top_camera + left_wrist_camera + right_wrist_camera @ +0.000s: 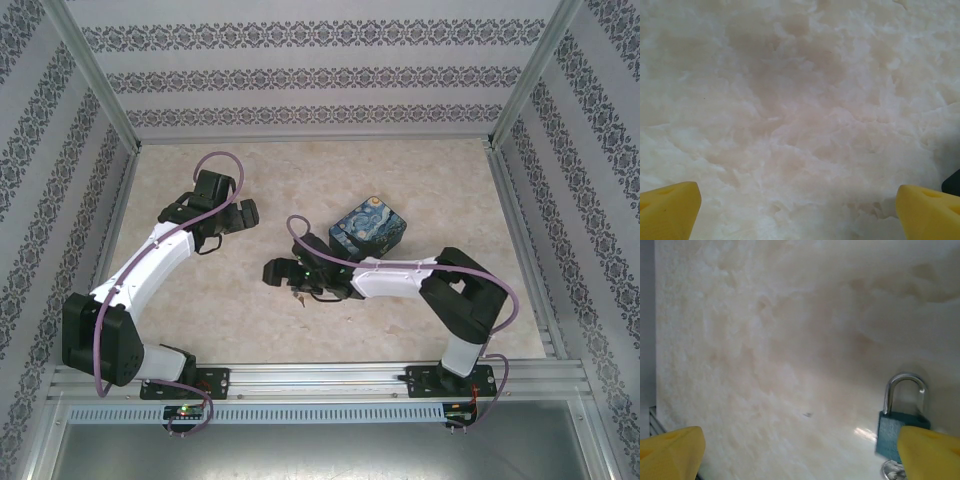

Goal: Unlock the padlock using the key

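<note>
The padlock (894,432) lies flat on the pale marbled table, blue-teal body with its silvery shackle (905,389) closed and pointing up the right wrist view. It lies beyond and below my right gripper's (800,455) right-hand yellow finger (930,452), partly hidden behind it. A silvery round bit (892,471) shows at the padlock's lower end; I cannot tell whether it belongs to the key. From above, a small dark speck (297,297) lies just below the right gripper (274,272). Both grippers stand open and hold nothing. The left gripper (245,213) hovers over bare table (800,125).
A square blue-and-yellow painting-print box (367,225) stands just behind the right arm's wrist. Patterned walls with metal posts close the table in at the left, right and back. A metal rail (320,380) runs along the near edge.
</note>
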Robot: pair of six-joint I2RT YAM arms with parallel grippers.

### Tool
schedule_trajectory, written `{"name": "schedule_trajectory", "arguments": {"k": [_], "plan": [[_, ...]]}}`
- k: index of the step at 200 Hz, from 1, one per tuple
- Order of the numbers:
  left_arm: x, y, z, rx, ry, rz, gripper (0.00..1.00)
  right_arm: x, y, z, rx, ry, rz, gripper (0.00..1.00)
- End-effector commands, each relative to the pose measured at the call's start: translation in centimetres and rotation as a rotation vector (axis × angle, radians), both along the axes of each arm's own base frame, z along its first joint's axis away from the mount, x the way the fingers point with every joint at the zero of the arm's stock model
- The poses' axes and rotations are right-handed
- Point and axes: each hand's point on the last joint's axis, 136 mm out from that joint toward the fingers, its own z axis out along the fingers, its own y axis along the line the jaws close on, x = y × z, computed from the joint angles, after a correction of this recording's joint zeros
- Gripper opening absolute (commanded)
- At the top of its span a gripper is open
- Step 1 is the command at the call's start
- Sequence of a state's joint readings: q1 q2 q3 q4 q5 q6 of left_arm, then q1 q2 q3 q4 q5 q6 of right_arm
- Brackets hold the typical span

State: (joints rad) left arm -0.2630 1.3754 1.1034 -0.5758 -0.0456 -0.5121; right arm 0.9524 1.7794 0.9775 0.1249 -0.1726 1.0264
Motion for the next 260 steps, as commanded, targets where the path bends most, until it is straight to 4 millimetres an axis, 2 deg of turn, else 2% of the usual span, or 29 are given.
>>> {"name": "schedule_trajectory", "arguments": {"k": [1, 15, 41, 65, 93, 132, 191, 212, 225, 242, 260], "plan": [[-0.1, 0.5, 0.8, -0.017, -0.026, 0.016, 1.0, 0.4, 2.7, 1.8, 0.067, -0.008, 0.025, 0.97], [-0.2, 0.6, 0.7, -0.021, -0.025, 0.023, 1.0, 0.6, 2.9, 2.4, 0.078, -0.021, 0.024, 0.97], [-0.3, 0.6, 0.8, -0.03, -0.029, 0.028, 1.0, 0.7, 1.4, 3.6, 0.077, -0.054, 0.009, 0.98], [-0.3, 0.6, 1.0, -0.04, -0.037, 0.036, 1.0, 0.9, -1.1, 5.3, 0.083, -0.09, -0.023, 0.98], [-0.2, 1.3, 0.9, -0.008, -0.035, 0.063, 1.0, 1.8, -5.2, 7.2, 0.063, -0.146, -0.073, 0.98], [0.3, 2.8, 2.0, 0.07, -0.101, 0.095, 1.0, 4.4, -13.8, 9.7, 0.008, -0.225, -0.21, 0.98], [1.3, 6.4, 6.7, 0.286, -0.454, 0.142, 1.0, 8.7, -29.2, 13.6, -0.129, -0.36, -0.553, 0.98], [1.3, 7.1, 6.4, 0.414, -0.501, 0.104, 1.0, 9.7, -34.6, 14.0, -0.258, -0.438, -0.713, 0.98], [1.5, 7.1, 5.2, 0.48, -0.487, 0.044, 1.0, 10.0, -37.3, 14.2, -0.365, -0.504, -0.788, 0.98], [1.6, 7.8, 3.6, 0.522, -0.463, 0.044, 1.0, 10.3, -39.8, 14.2, -0.498, -0.573, -0.855, 0.98], [1.7, 8.6, 1.8, 0.538, -0.468, 0.063, 1.0, 10.6, -41.3, 13.9, -0.589, -0.603, -0.86, 0.98]]}}
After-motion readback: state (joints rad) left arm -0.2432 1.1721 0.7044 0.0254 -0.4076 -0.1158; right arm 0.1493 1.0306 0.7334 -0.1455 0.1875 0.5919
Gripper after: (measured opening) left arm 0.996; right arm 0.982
